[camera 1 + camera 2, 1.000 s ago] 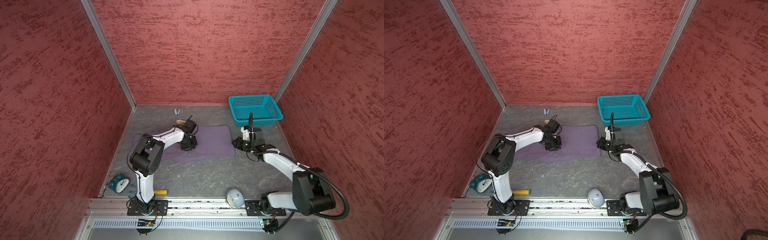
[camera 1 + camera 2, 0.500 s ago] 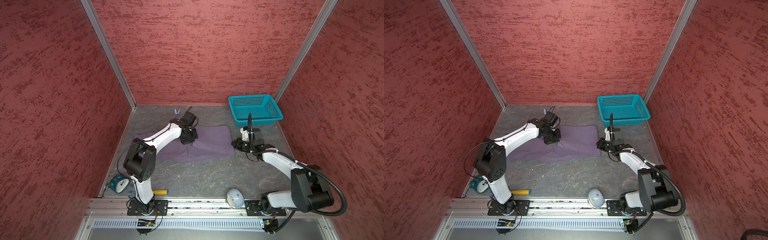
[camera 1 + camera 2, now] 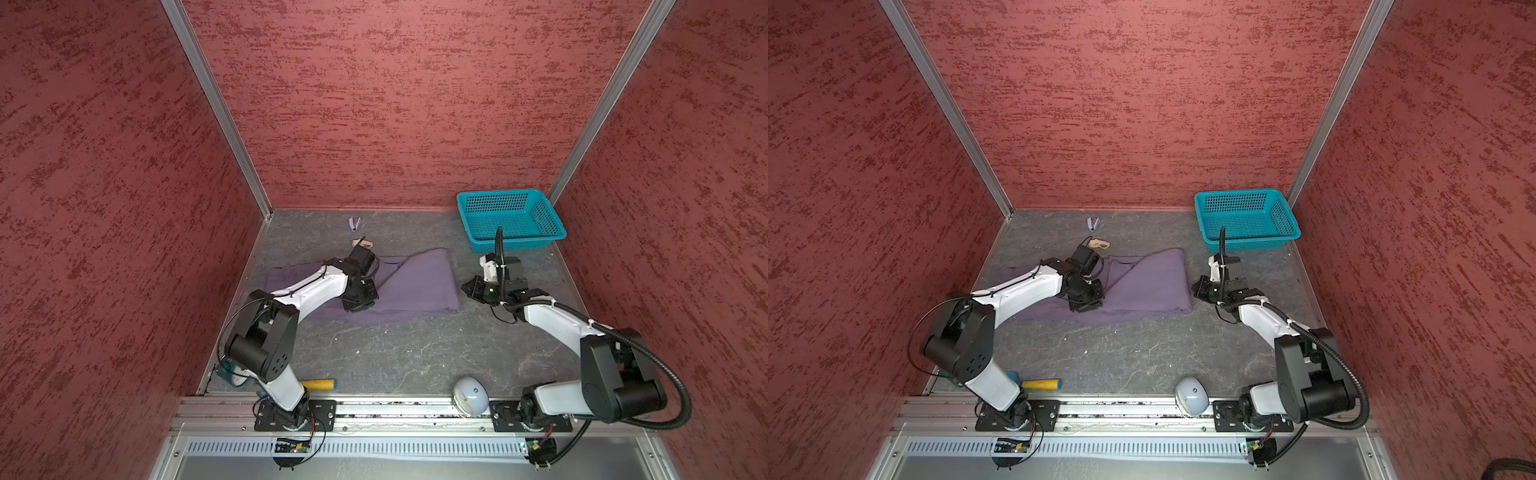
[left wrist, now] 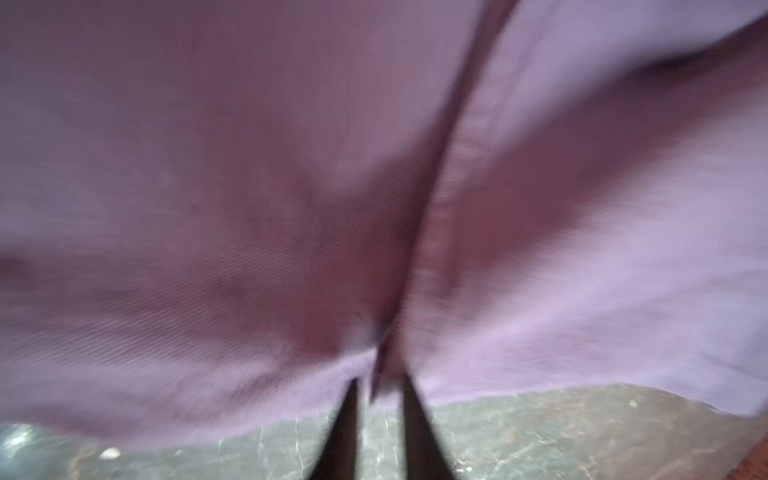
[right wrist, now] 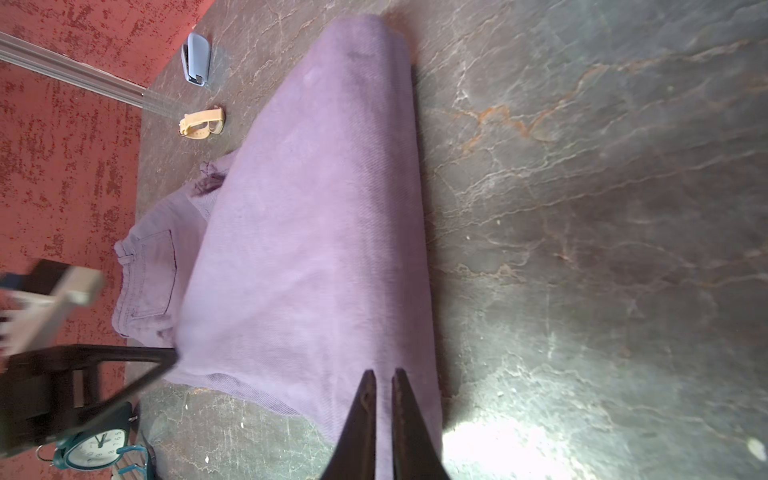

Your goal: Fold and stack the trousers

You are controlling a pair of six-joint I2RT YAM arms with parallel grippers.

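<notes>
The lavender trousers [image 3: 415, 282] [image 3: 1142, 286] lie folded flat mid-table, with a back pocket showing at their left end [image 5: 145, 274]. My left gripper [image 3: 360, 302] [image 3: 1086, 302] points down onto their near-middle part. In the blurred left wrist view its jaws [image 4: 379, 380] stand a little apart at the cloth's [image 4: 249, 208] edge, with a thin fold between the tips and table showing through the gap. My right gripper [image 3: 468, 287] [image 3: 1198, 287] sits low at the trousers' right edge. Its fingers [image 5: 383, 374] are shut to a thin slit over the cloth [image 5: 311, 249], with nothing clamped.
A teal basket [image 3: 511, 245] stands at the back right. A blue-grey stapler [image 3: 354, 223] and a beige watch [image 3: 358, 242] lie behind the trousers. A teal clock [image 5: 97, 451], a yellow-handled tool [image 3: 318, 384] and a pale dome [image 3: 469, 399] sit along the front rail.
My left gripper went to the trousers' back edge, then came forward over the cloth, and its jaws narrowed a little. A diagonal crease now runs beside it. The right arm has barely moved.
</notes>
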